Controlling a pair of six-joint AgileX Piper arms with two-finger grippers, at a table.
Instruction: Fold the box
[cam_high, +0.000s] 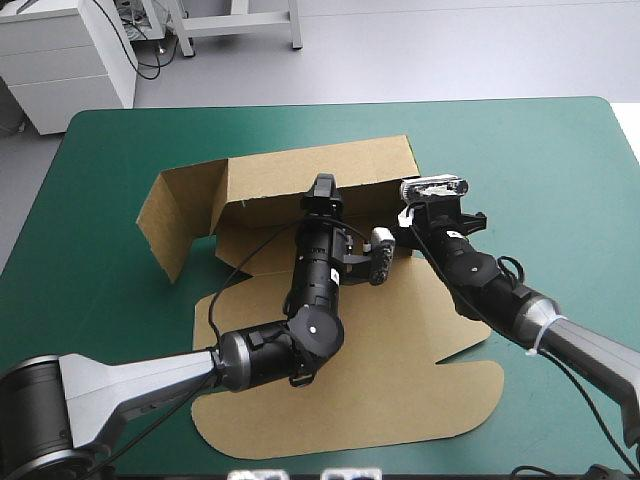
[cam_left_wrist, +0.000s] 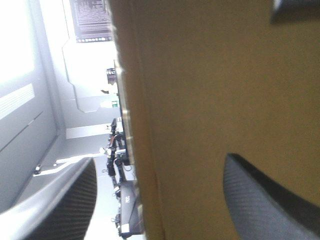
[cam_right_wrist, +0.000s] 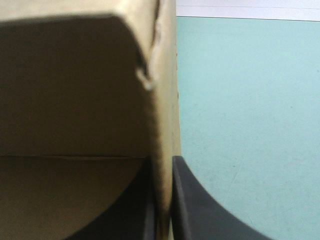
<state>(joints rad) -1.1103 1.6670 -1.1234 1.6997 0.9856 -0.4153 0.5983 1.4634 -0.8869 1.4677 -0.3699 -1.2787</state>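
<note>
Box (cam_high: 400, 380) sits mid-table on the teal-green cover (cam_high: 560, 150), long axis near-to-far. Rounded lid flat at near end, walls up at far end. Left gripper (cam_high: 323, 188) has fingers spread astride far wall. Right gripper (cam_right_wrist: 162, 200) pinches wall's rt end. Best bet: hold rt pinch firm, press w/ left along the crease.

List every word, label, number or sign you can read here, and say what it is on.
None can be read.
The box: bare brown board in all three views, no print or label.
The teal-green cover: plain, no markings.
</note>
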